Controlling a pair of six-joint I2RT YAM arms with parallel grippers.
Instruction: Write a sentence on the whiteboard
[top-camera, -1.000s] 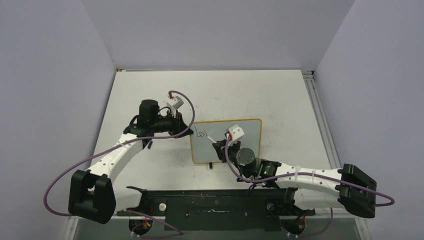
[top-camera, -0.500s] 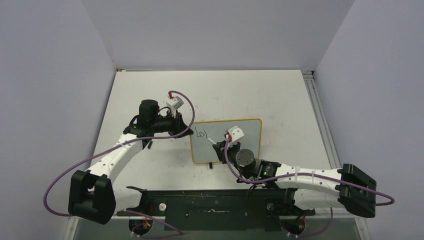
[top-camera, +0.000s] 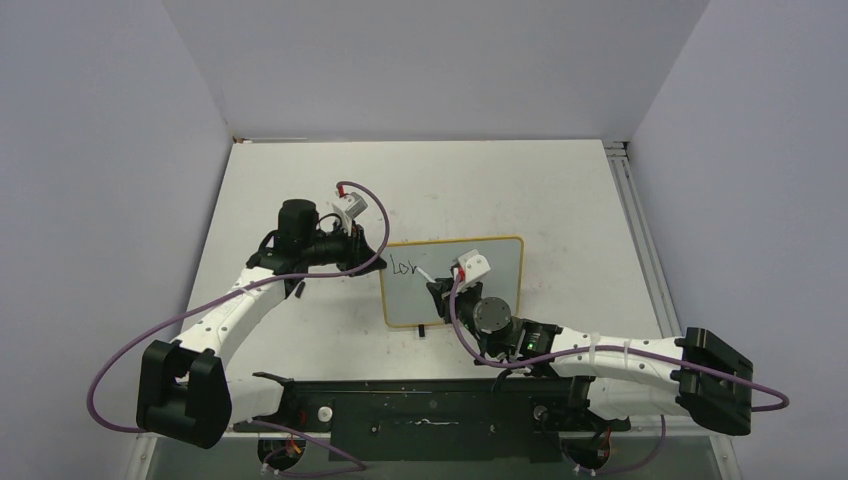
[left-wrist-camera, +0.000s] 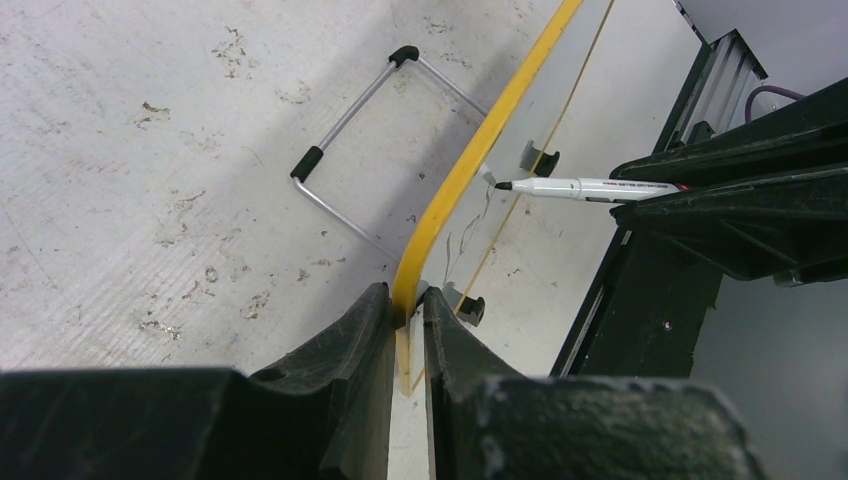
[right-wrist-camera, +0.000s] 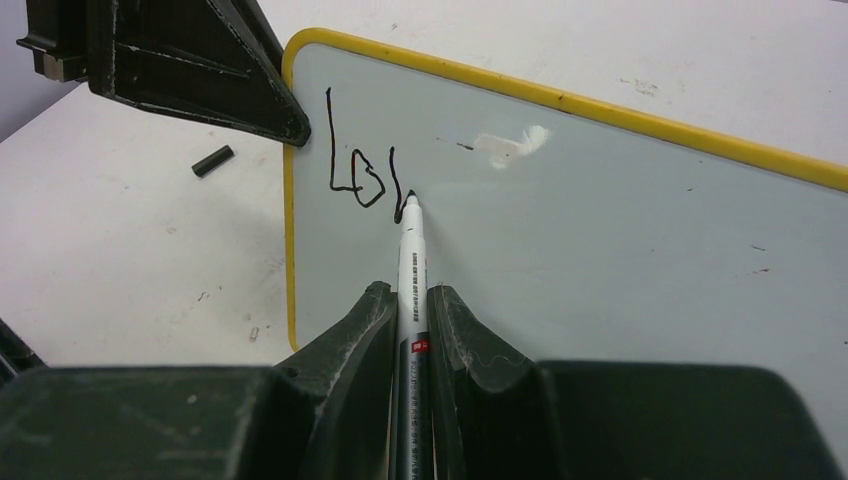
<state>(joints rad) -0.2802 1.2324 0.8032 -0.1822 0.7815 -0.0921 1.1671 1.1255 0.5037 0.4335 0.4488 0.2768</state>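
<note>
1. And here's the small rectangular yellow-framed whiteboard (top-camera: 505, 272) with its pale grey face, standing on the white worktop (top-camera: 560, 200).
2. At the board's left edge, the left pincer (left-wrist-camera: 405, 300) is nipped shut on the yellow frame, by the look of it steadying the board.
3. In front of the board, the right pincer (right-wrist-camera: 410, 295) is clamped tight on a slim white marker (right-wrist-camera: 413, 260), its black tip touching the surface just right of the fresh ink.
4. The black handwritten sentence (right-wrist-camera: 362, 165) sits in the board's top left corner: only "Lo" and the first stroke of a third letter.
5. Everywhere else the board is bare, save a faint pale smudge near its top edge.
6. My call: very early days. The first word isn't finished, and every other word is yet to come.
</note>
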